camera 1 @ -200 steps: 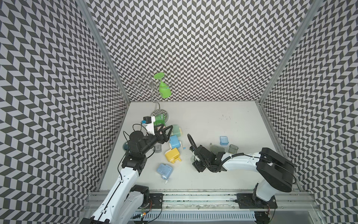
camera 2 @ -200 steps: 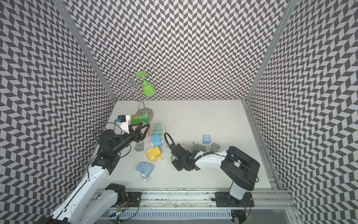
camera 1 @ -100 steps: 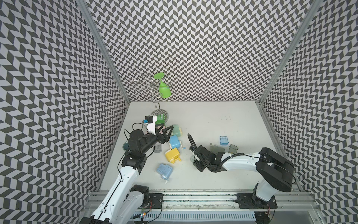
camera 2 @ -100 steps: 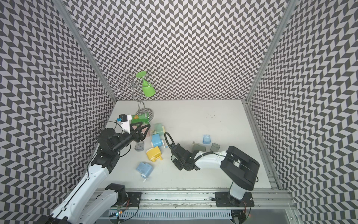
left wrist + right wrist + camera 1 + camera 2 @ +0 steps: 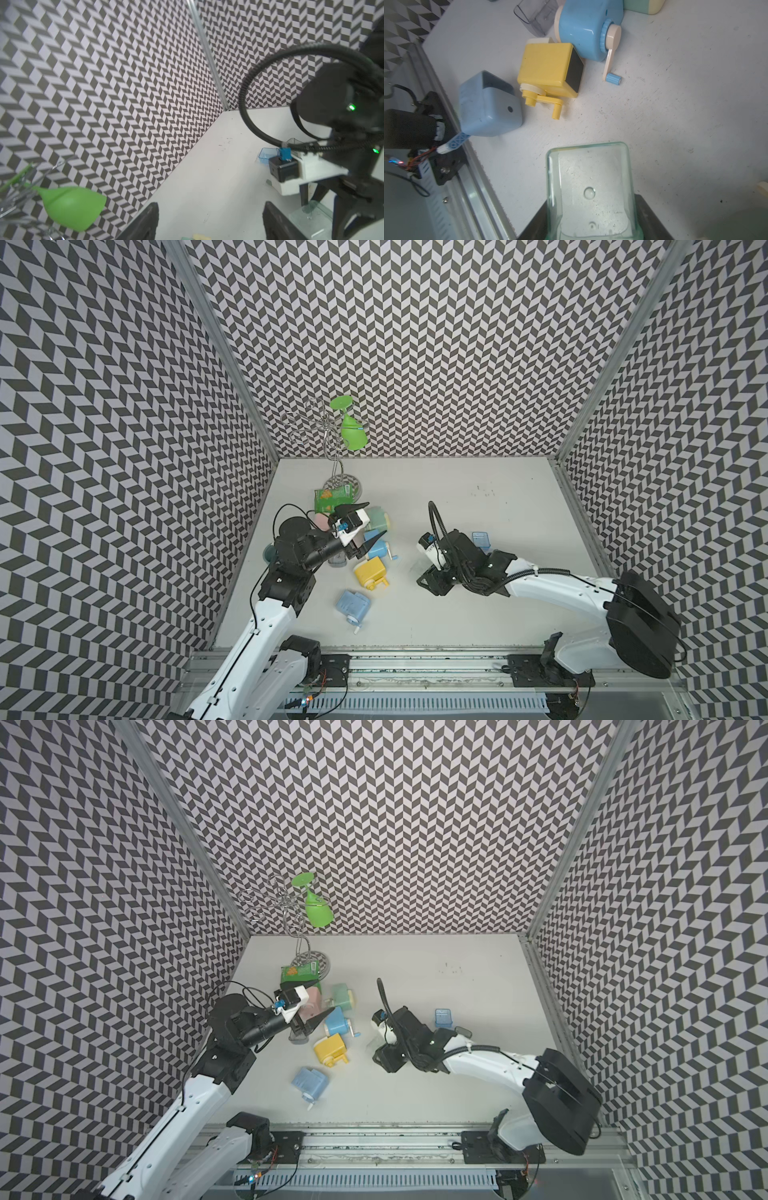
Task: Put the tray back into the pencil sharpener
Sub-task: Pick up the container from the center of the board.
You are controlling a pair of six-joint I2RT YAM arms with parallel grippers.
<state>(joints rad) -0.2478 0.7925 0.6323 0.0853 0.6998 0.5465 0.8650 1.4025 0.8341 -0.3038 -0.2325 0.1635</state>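
Observation:
My right gripper [image 5: 593, 220] is shut on a clear, green-tinted tray [image 5: 591, 187], low over the table; its open end faces the sharpeners. The tray shows faintly in a top view [image 5: 417, 568]. Several pencil sharpeners lie to its left: yellow [image 5: 548, 68], round blue with a crank [image 5: 587, 27], light blue on its side [image 5: 488, 108], and mint green [image 5: 376, 519]. My left gripper [image 5: 372, 520] hangs open above the mint and round blue ones, holding nothing. In the left wrist view its fingers [image 5: 145, 222] frame bare table.
A pink sharpener [image 5: 321, 520] and a green packet [image 5: 332, 493] sit behind the left gripper. A blue tray [image 5: 481, 540] lies behind the right arm, a grey one [image 5: 535, 12] beside the round blue sharpener. A wire stand with a green glass [image 5: 353, 433] fills the back left corner.
The right jaws have narrowed onto the tray. The left gripper has shifted slightly to the right over the sharpeners and opened a little more.

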